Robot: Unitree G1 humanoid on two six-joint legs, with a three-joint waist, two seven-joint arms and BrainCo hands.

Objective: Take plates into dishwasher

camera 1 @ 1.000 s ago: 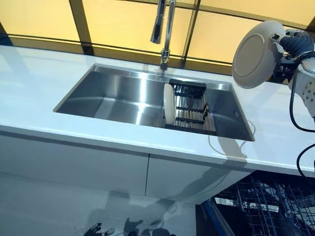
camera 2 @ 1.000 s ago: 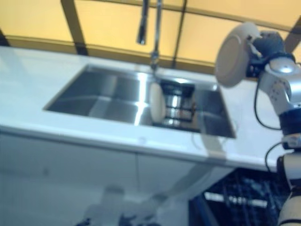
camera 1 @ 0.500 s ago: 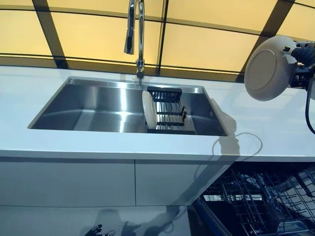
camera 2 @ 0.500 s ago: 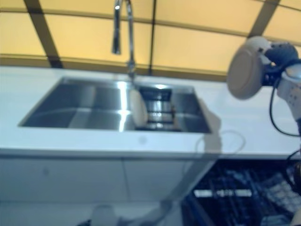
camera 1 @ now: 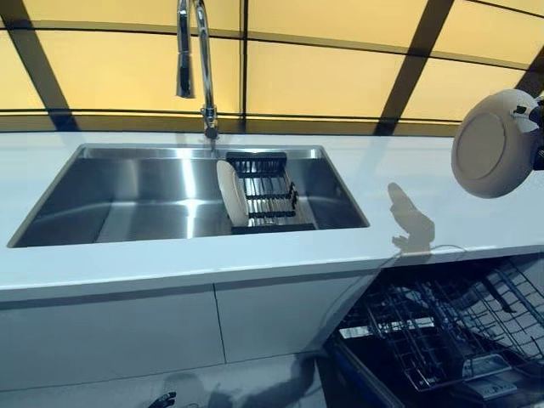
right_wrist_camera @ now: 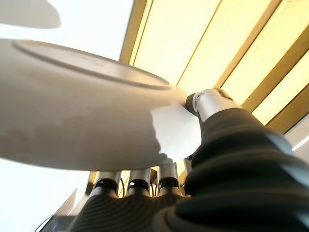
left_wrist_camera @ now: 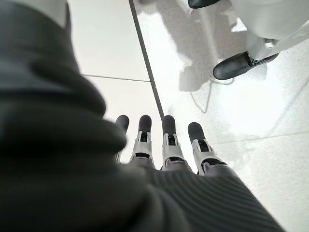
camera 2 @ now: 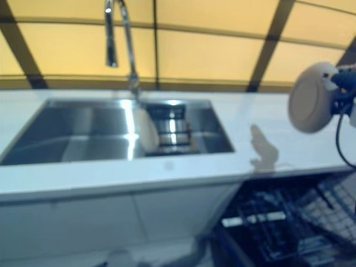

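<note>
A white plate (camera 1: pixel 495 144) is held on edge in my right hand (camera 2: pixel 346 89), above the right end of the white counter (camera 1: pixel 408 183). In the right wrist view the thumb (right_wrist_camera: pixel 207 101) presses on the plate's (right_wrist_camera: pixel 82 111) rim and the fingers (right_wrist_camera: pixel 140 181) curl behind it. A second white plate (camera 1: pixel 228 194) stands on edge in the black rack (camera 1: pixel 268 191) inside the steel sink (camera 1: pixel 127 191). The open dishwasher's wire rack (camera 1: pixel 442 327) lies below the counter at the lower right. My left hand (left_wrist_camera: pixel 169 140) hangs over the floor, fingers straight, empty.
A tall steel faucet (camera 1: pixel 194 59) rises behind the sink. Yellow window panels with dark frames run along the back. White cabinet fronts (camera 1: pixel 127 340) sit under the counter to the left of the dishwasher.
The camera has swung to the right, so the sink has slid left and more of the dishwasher rack shows. The plate stays held in my right hand.
</note>
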